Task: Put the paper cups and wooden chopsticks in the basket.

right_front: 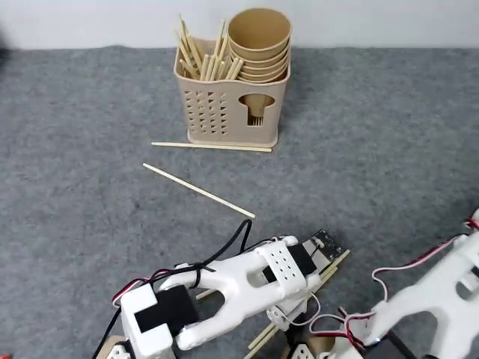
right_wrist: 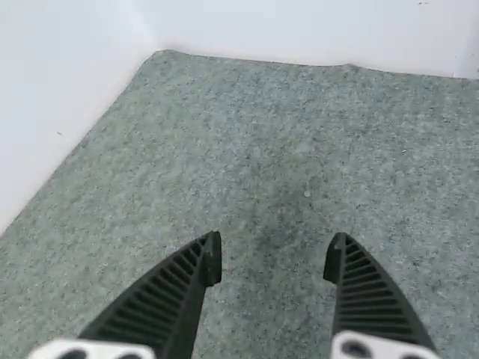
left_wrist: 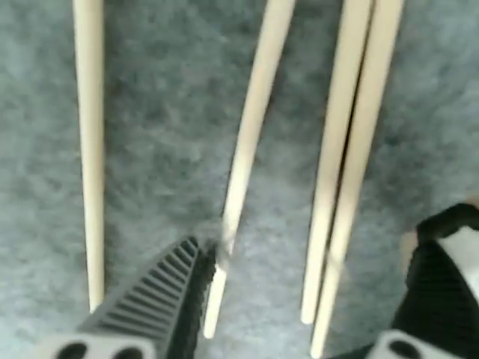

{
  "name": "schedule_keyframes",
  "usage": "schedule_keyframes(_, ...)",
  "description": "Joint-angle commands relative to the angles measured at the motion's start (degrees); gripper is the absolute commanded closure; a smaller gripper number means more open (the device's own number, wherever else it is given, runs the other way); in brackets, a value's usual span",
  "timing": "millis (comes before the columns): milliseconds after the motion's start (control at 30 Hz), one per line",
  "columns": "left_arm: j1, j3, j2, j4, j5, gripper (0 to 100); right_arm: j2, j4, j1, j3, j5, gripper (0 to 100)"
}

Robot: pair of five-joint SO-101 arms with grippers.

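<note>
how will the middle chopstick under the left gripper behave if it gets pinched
Probably stiff and light: the wooden chopstick is a thin, straight stick. Likely awkward to pinch, since it lies flat on the grey felt mat below the open left gripper. The touching pair beside it may shift if bumped.

Beige, tan and pale wood on grey
Beige basket (right_front: 224, 105) with slotted walls; tan paper cups (right_front: 260, 34); pale wooden chopsticks (right_front: 198, 191); mottled grey table (right_front: 389, 149) felt; white arms (right_front: 239, 280) with black parts.
</note>
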Motion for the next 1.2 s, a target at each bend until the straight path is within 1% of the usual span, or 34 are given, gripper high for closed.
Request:
schedule_keyframes(0, 0.35, 0.75, -0.35, -0.88, 0.62, 67, -0.22, -0.4, 0.48, -0.53, -0.53, 76.1)
schedule_keyframes(67, 0.35, 0.75, -0.35, -0.88, 0.62, 74, -0.22, -0.4, 0.48, -0.53, -0.53, 76.1)
schedule_keyframes(233, 0.35, 0.4, -0.35, -0.97, 0.62, 98, -0.22, -0.4, 0.4, -0.53, -0.53, 76.1)
schedule_keyframes(467, -0.53, 0.22, -0.79, -0.97, 0.62, 99, -0.22, -0.4, 0.48, -0.53, -0.53, 76.1)
schedule_keyframes(800, -3.78, -7.69, -0.97, -0.62, 0.62, 99, -0.22, -0.4, 0.57, -0.53, -0.53, 76.1)
schedule_keyframes(900, -7.12, -13.58, -0.97, 0.09, 0.7, 99, -0.22, -0.4, 0.57, -0.53, -0.53, 76.1)
schedule_keyframes(1000, -11.34, -20.53, -0.44, 3.08, 0.7, 99, -0.22, -0.4, 0.57, -0.53, -0.53, 76.1)
schedule_keyframes(1167, -17.93, -27.65, -0.44, 6.59, 0.35, 99, -0.22, -0.4, 0.4, -0.53, -0.53, 76.1)
